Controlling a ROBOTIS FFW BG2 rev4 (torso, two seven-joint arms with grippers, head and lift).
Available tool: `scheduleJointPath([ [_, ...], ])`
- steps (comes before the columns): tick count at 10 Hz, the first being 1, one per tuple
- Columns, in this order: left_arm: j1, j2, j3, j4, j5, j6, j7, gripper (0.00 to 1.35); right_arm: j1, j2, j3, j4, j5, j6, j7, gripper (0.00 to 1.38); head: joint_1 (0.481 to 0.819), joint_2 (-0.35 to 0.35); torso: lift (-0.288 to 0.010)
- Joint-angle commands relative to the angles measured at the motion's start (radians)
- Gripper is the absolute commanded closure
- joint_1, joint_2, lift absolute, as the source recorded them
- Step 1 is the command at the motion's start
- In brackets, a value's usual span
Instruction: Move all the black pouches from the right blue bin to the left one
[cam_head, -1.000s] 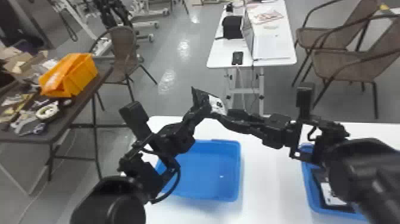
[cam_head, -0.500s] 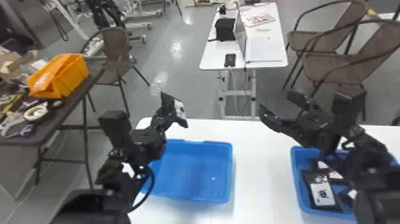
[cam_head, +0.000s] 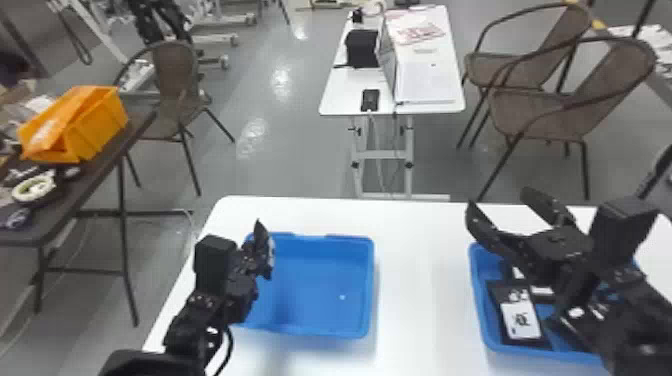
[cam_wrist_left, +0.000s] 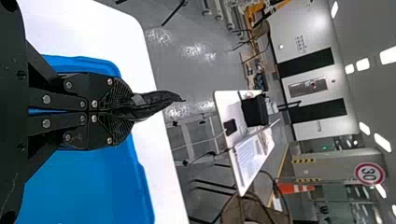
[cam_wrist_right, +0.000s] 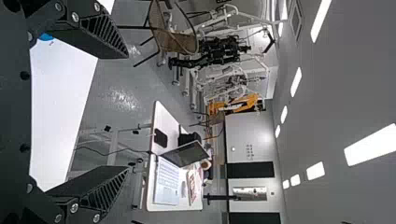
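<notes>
pouch (cam_wrist_left: 156, 103) sits clamped in left pincer (cam_head: 256, 257), right pincer (cam_head: 498, 201) wide open and empty.

Right pincer (cam_head: 497, 198) farther from held pouch (cam_head: 262, 246)

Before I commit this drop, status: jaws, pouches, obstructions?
Left gripper: jaws shut on black pouch. Right gripper: jaws open. More pouches in right bin, partly screened by right arm.
</notes>
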Motion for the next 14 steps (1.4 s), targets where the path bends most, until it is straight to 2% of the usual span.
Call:
scheduleJointPath([
  [1,-0.008,0.013,-0.024,0.039,-0.035,-0.013,0.003,1.2,0.002,0.004,0.005,0.006,0.003,0.002,0.001,0.18,0.695,0.163,0.01],
  [2,-0.011,0.007,-0.018,0.046,-0.029,-0.022,0.003,0.92,0.002,0.004,0.007,0.008,0.007,0.004,0.001,0.18,0.695,0.162,0.01],
  [3,-0.005,0.0,-0.004,0.039,0.009,-0.052,-0.005,0.44,0.002,0.004,0.005,0.006,0.013,0.008,0.001,0.18,0.695,0.162,0.01],
  [4,0.014,-0.004,0.015,0.033,0.081,-0.118,-0.024,0.08,0.004,0.004,0.001,0.008,0.021,0.018,0.001,0.18,0.695,0.161,0.01],
  [5,0.041,-0.016,0.028,-0.022,0.164,-0.163,-0.013,0.07,0.013,0.004,-0.011,0.006,0.02,0.025,0.001,0.18,0.695,0.154,0.01],
  [6,0.075,-0.041,0.05,-0.117,0.195,-0.192,0.013,0.15,0.025,0.002,-0.025,-0.017,0.052,0.025,0.0,0.18,0.695,0.146,0.01],
  [8,0.172,-0.041,0.068,-0.192,0.387,-0.321,0.121,0.18,0.08,0.024,-0.077,-0.069,0.109,0.051,-0.007,0.18,0.695,0.144,0.01],
  [9,0.207,-0.041,0.048,-0.204,0.427,-0.367,0.184,0.19,0.125,0.035,-0.12,-0.089,0.138,0.081,-0.008,0.18,0.695,0.148,0.01],
  [10,0.216,-0.041,0.034,-0.214,0.437,-0.368,0.211,0.19,0.169,0.035,-0.168,-0.097,0.159,0.114,-0.007,0.18,0.695,0.142,0.01],
  [12,0.216,-0.041,-0.005,-0.214,0.477,-0.361,0.257,0.19,0.205,0.035,-0.22,-0.069,0.173,0.2,-0.007,0.18,0.695,0.078,0.01],
  [14,0.219,-0.004,-0.036,-0.214,0.509,-0.365,0.303,0.19,0.191,0.035,-0.223,0.0,0.173,0.223,-0.037,0.18,0.695,0.036,0.01],
])
